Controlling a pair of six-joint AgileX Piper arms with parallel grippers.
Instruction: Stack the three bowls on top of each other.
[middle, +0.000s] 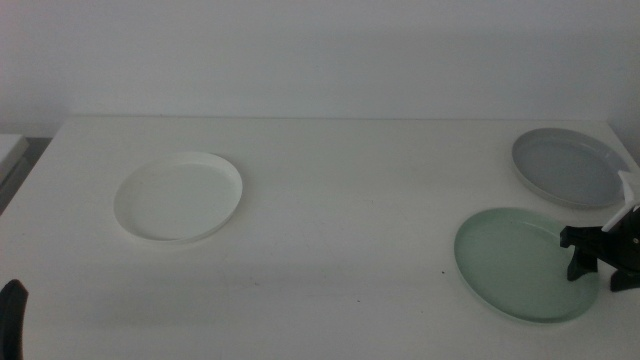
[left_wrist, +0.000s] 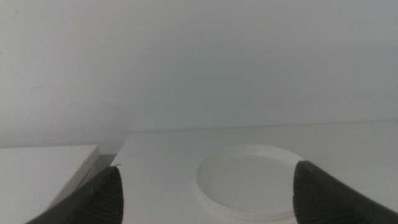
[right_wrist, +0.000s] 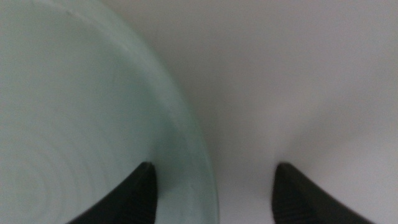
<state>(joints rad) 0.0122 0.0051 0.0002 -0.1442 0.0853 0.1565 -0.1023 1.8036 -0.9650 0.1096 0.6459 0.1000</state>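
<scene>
The white bowl (middle: 180, 196) lies on the left of the white table (middle: 350, 200). The grey bowl (middle: 568, 166) lies at the far right. The pale mint green bowl (middle: 515, 262) lies in front of it at the near right. My right gripper (middle: 573, 256) is open at the green bowl's right rim. In the right wrist view the right gripper (right_wrist: 214, 186) has one jaw over the green bowl (right_wrist: 81, 124) and the other over the bare table, with the rim between them. My left gripper (middle: 12, 318) waits at the near left, open (left_wrist: 208, 193), facing the white bowl (left_wrist: 249, 180).
A white flat surface (middle: 10, 150) adjoins the table's left edge, with a dark gap between; it also shows in the left wrist view (left_wrist: 43, 165). A plain pale wall stands behind the table. The grey and green bowls lie close together near the right edge.
</scene>
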